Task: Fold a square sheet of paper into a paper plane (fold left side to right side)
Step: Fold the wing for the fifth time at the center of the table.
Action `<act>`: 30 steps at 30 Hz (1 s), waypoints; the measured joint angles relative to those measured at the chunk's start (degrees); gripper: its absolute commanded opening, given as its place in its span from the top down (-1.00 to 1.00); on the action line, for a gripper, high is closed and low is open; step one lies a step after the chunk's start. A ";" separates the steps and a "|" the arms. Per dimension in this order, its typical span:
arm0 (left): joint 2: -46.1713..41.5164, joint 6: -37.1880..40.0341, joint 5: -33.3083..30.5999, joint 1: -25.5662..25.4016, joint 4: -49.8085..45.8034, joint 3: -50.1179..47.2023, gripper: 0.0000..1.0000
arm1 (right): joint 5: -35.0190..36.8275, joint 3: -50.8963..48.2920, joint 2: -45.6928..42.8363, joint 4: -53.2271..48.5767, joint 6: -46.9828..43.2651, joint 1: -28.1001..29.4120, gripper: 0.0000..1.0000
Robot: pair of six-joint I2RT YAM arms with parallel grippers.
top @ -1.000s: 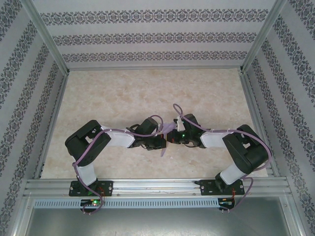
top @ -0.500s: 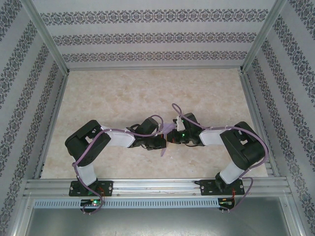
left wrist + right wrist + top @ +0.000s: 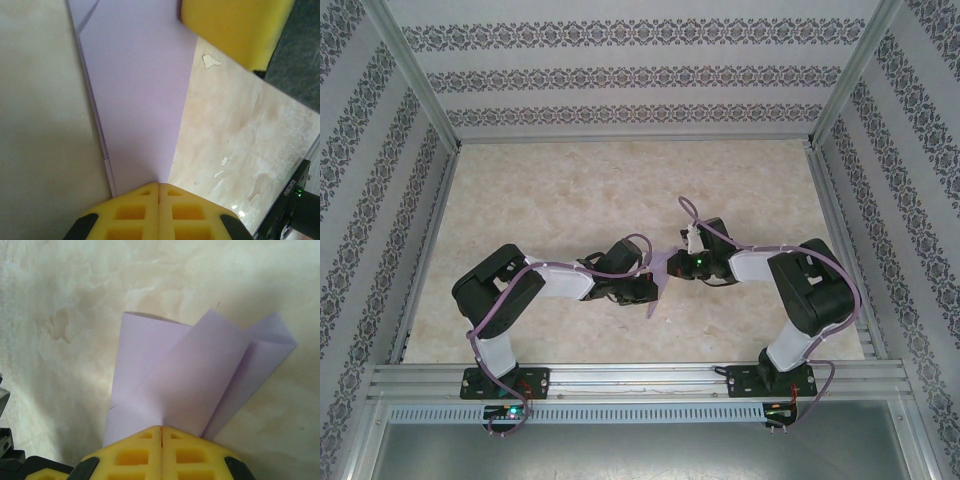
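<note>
Folded lilac paper [image 3: 656,290] at near-centre of table [image 3: 570,190], between arms. Left gripper [image 3: 159,186] jaws fully closed, pressing down near one end. Right gripper [image 3: 161,429] jaws closed, sliding over other end.

Risks:
- arms pull apart, thin sheet tears
- pressing tip slips, layers spring open
- uneven twist skews crease

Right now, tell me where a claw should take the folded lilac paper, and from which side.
Take the thin folded lilac paper at its narrow end, where the layers converge flat, coming edge-on along the crease. The far end fans into loose flaps that a pinch would likely crush. The left claw presses the paper down near that tapered tip.
</note>
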 measured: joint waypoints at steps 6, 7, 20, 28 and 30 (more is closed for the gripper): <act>-0.04 0.00 -0.11 0.00 0.00 -0.07 1.00 | -2.10 2.23 1.44 -3.17 -1.33 -1.25 1.00; -0.07 0.00 -0.24 0.00 0.02 -0.11 1.00 | -2.56 2.64 1.75 -3.76 -1.51 -1.51 1.00; -0.20 0.00 -0.76 0.00 0.04 -0.15 1.00 | -5.81 6.69 4.92 -7.30 -2.97 -4.50 1.00; -0.35 0.00 -1.29 0.00 0.11 -0.33 1.00 | -7.87 8.81 6.78 -8.94 -2.99 -6.16 1.00; -0.39 0.00 -1.51 0.00 0.11 -0.33 1.00 | -7.61 9.51 7.19 -8.92 -3.02 -6.80 1.00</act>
